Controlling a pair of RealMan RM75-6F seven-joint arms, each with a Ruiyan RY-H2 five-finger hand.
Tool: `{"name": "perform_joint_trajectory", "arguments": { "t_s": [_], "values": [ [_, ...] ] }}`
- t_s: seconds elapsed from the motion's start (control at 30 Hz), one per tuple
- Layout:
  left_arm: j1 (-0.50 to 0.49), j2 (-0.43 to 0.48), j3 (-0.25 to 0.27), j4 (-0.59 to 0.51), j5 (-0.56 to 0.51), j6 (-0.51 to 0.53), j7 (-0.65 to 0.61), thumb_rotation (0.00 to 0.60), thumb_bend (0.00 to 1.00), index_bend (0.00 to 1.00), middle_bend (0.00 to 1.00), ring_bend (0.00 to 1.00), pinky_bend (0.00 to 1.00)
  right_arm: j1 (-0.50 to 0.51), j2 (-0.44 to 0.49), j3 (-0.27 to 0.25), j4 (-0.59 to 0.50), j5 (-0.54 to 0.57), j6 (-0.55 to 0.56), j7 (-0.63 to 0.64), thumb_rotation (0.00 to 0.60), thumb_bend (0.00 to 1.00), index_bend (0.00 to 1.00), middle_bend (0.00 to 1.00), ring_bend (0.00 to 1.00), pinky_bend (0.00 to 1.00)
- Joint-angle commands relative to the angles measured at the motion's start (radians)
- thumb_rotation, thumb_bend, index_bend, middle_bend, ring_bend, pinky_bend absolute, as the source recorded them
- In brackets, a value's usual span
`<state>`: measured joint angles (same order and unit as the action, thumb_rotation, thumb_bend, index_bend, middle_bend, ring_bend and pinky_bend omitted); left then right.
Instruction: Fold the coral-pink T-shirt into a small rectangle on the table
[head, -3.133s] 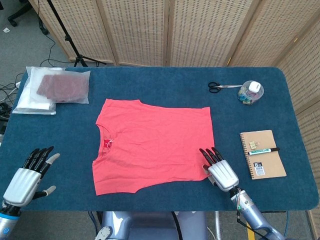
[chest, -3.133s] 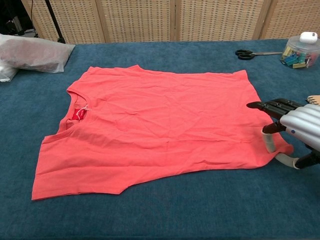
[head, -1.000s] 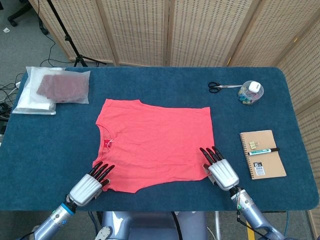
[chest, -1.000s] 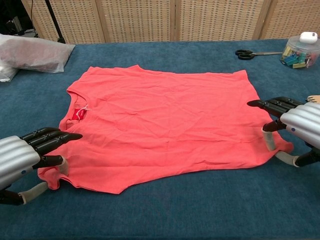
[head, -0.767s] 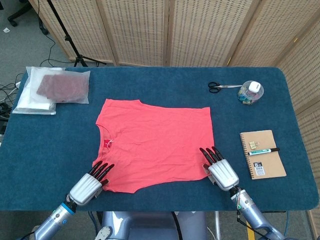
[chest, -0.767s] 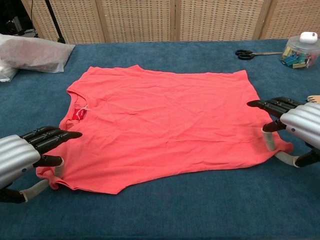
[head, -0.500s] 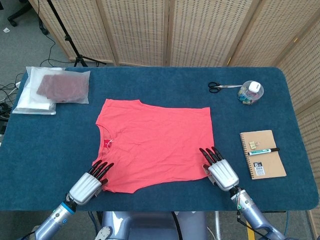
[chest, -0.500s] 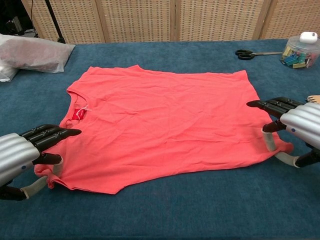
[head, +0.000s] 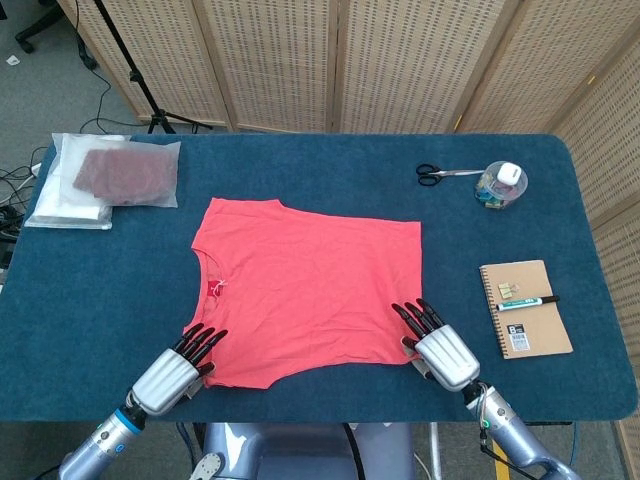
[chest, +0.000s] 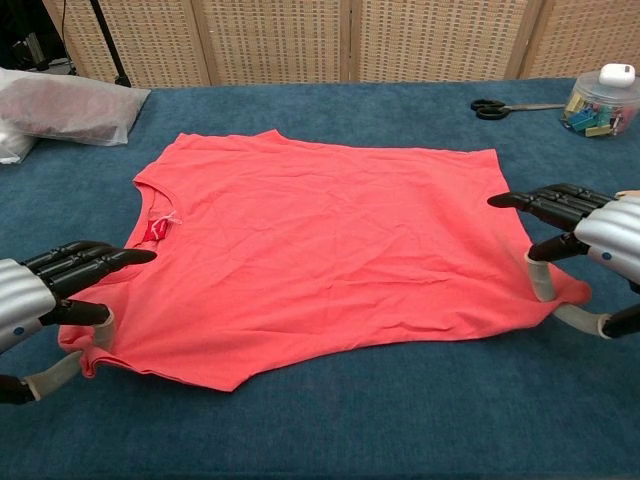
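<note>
The coral-pink T-shirt (head: 310, 285) lies flat on the blue table, collar to the left, hem to the right. My left hand (head: 172, 372) is at its near left sleeve corner; in the chest view the left hand (chest: 40, 295) has fingers over the fabric and its thumb under the rumpled edge, pinching it. My right hand (head: 440, 352) is at the near hem corner. In the chest view the right hand (chest: 590, 255) pinches that corner of the T-shirt (chest: 320, 250) between the thumb below and a finger on top, other fingers stretched out.
Black scissors (head: 440, 175) and a clear tub of clips (head: 502, 183) sit at the far right. A brown notebook (head: 525, 308) with a pen lies right of my right hand. A plastic bag with a dark garment (head: 115, 178) lies far left.
The left hand moved right and down to the left sleeve corner; the right hand barely moved. The left sleeve corner is now bunched in the left hand, and the right hem corner stayed about where it was.
</note>
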<state>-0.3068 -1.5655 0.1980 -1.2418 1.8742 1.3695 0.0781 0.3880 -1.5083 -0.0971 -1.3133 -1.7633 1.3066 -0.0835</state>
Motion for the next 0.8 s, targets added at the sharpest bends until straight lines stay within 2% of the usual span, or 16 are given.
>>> {"name": "perform_joint_trajectory", "arguments": {
  "t_s": [0.03, 0.5, 0.8],
  "values": [
    [0.000, 0.027, 0.019, -0.027, 0.019, 0.017, -0.018, 0.600, 0.57, 0.69, 0.00, 0.00, 0.00, 0.014, 0.046, -0.035, -0.041, -0.053, 0.016, 0.040, 0.600, 0.47, 0.62, 0.03, 0.00, 0.00],
    [0.014, 0.149, 0.123, -0.153, 0.107, 0.082, -0.105, 0.600, 0.59, 0.69, 0.00, 0.00, 0.00, 0.040, 0.150, -0.149, -0.124, -0.242, 0.062, 0.094, 0.600, 0.47, 0.62, 0.04, 0.00, 0.00],
    [0.027, 0.200, 0.171, -0.194, 0.158, 0.118, -0.141, 0.600, 0.59, 0.69, 0.00, 0.00, 0.00, 0.035, 0.178, -0.195, -0.127, -0.327, 0.109, 0.102, 0.600, 0.47, 0.62, 0.04, 0.00, 0.00]
  ]
}}
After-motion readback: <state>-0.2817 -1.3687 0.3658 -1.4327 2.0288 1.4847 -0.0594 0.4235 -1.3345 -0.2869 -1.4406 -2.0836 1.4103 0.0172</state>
